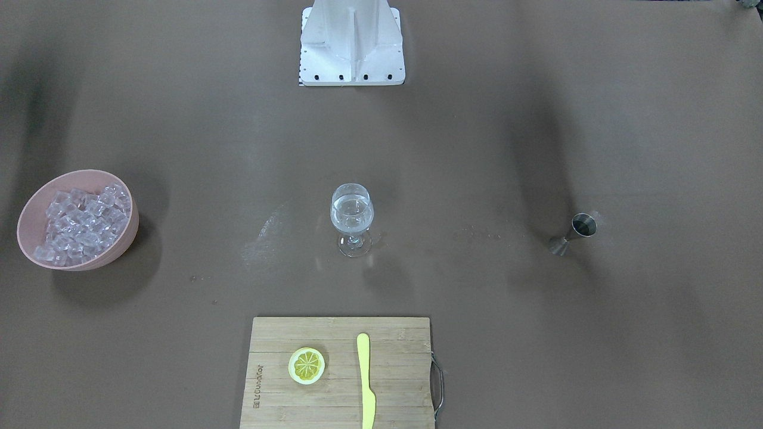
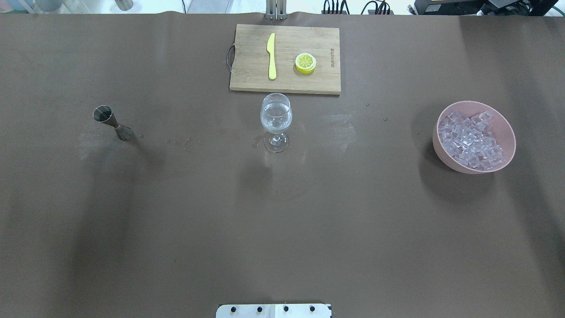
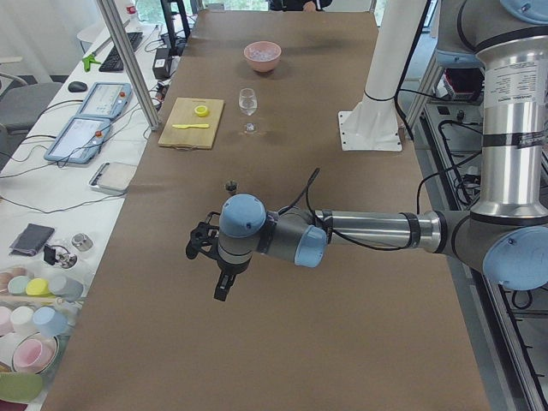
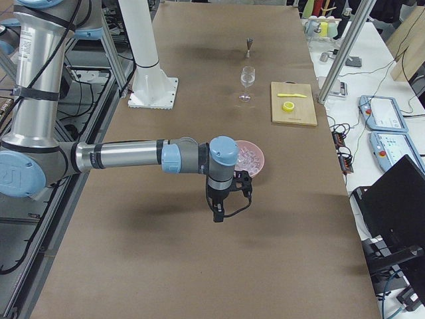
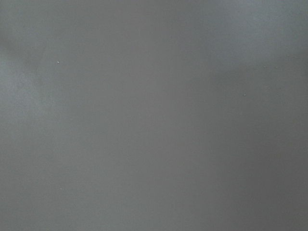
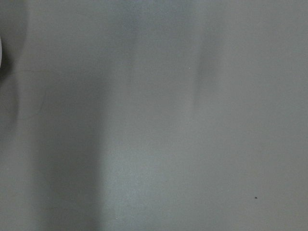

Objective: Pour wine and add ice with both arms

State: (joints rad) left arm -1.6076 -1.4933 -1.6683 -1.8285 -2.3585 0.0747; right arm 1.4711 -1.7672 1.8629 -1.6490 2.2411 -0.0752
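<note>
Brown counter (image 2: 282, 221) filled every view. Both wrist views showed only blurred bare counter, no fingers. Overhead and front-facing views showed no arm at all; only the side views did.

In the exterior left view, the left arm (image 3: 368, 229) lay stretched level across lower centre. The left end effector (image 3: 221, 289) pointed straight down above bare counter with nothing seen in it; how far open, cannot tell. In the exterior right view, the right arm (image 4: 126, 156) did the same at centre left. The right end effector (image 4: 218, 212) hung pointing down at the near side of the bowl; opening cannot tell, nothing seen held.

White pedestal (image 1: 351, 42) stood at top centre of the front-facing view. In the overhead view:
- Cutting board (image 2: 251, 75) at top centre, long axis left-right.
- Pink bowl (image 2: 441, 148) at mid right, holding the ice (image 2: 472, 141) heaped in it.
- Wine glass (image 2: 276, 142) at centre, just below the board, upright, long axis vertical, mouth up. The wine (image 2: 276, 119) sat in its bowl, partly filling it.
- Jigger (image 2: 114, 123) at mid left, upright, open end up, well apart from the glass.
- Yellow knife (image 2: 271, 56) on the board, lying top-bottom.
- Lemon slice (image 2: 305, 62) on the board, right of the knife, apart from it.
</note>
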